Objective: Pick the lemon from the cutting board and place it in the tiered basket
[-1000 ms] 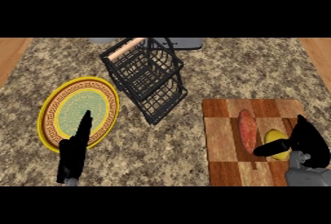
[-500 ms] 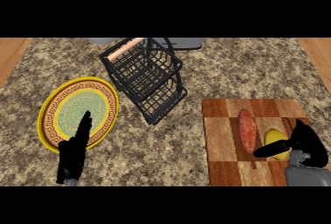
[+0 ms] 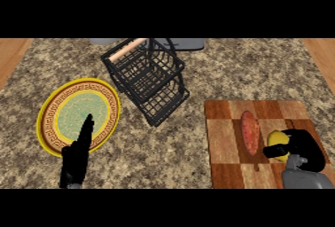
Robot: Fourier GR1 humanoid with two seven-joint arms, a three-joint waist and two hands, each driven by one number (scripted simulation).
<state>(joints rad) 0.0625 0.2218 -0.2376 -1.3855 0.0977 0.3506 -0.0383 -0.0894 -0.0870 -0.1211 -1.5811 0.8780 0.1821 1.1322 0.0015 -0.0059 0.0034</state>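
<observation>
A yellow lemon [image 3: 277, 139] lies on the right part of the wooden cutting board [image 3: 229, 133], beside a long reddish vegetable [image 3: 250, 131]. My right hand [image 3: 302, 150] is curled round the lemon from the right and front, thumb against its near side, hiding part of it. The black wire tiered basket [image 3: 149, 80] stands tilted at the counter's upper middle, with a wooden handle at its top. My left hand [image 3: 76, 156] rests open at the lower left, fingers pointing up over the plate's near edge.
A yellow plate [image 3: 78, 114] with a patterned brown ring and green centre lies at the left. A grey object [image 3: 183, 42] sits at the back edge behind the basket. Wooden floor shows past the counter's left and right edges.
My right hand has closed in round the lemon, covering more of it. The left hand, basket and plate have not moved.
</observation>
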